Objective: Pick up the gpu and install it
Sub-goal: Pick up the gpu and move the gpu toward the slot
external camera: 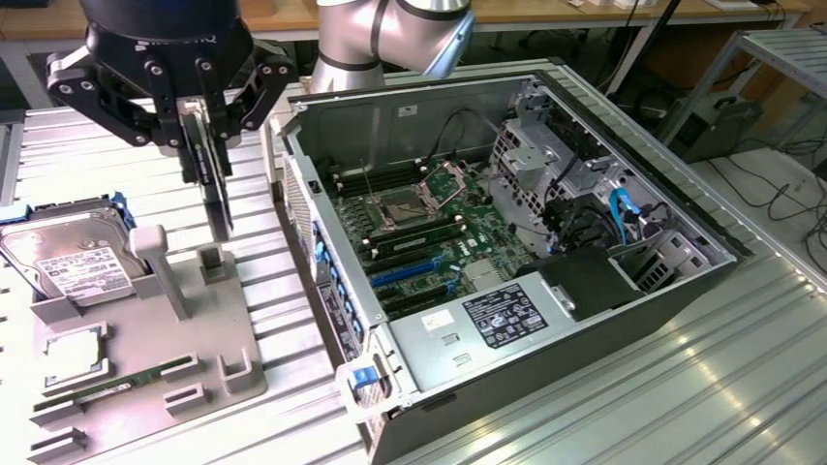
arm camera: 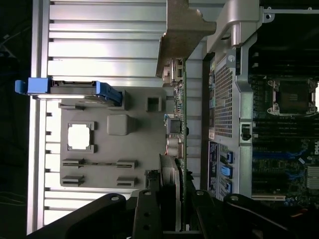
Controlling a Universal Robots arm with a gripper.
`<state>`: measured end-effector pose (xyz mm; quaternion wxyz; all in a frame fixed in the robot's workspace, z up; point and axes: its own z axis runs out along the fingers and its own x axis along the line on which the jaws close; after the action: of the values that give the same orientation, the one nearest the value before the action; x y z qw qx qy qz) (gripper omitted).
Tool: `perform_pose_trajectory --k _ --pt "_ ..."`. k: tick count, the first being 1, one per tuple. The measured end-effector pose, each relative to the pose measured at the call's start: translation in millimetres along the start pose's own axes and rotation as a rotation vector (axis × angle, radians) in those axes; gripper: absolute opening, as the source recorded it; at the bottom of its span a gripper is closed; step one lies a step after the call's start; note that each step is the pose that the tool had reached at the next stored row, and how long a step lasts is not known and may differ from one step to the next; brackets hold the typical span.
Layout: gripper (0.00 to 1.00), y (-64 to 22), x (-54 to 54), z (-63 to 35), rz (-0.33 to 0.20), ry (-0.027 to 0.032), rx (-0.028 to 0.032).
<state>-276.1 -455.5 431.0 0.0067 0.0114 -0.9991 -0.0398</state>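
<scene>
gpu [external camera: 215, 189] | clamped upright between fingers [external camera: 239, 107] above holder tray [external camera: 130, 378] | wrist view: bracket [arm camera: 182, 35] end visible

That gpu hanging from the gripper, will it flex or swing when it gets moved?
Probably stiff: the gpu hangs straight below the gripper. Held only by its upper end, it may twist if bumped. Its exposed components in the wrist view look fragile.
</scene>
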Motion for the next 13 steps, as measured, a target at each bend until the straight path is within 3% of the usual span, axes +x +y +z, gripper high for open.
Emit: perform_pose_trajectory --k 13 --pt "0.28 -0.4 -15.8 -0.2 0.000 0.0000 0.0000"
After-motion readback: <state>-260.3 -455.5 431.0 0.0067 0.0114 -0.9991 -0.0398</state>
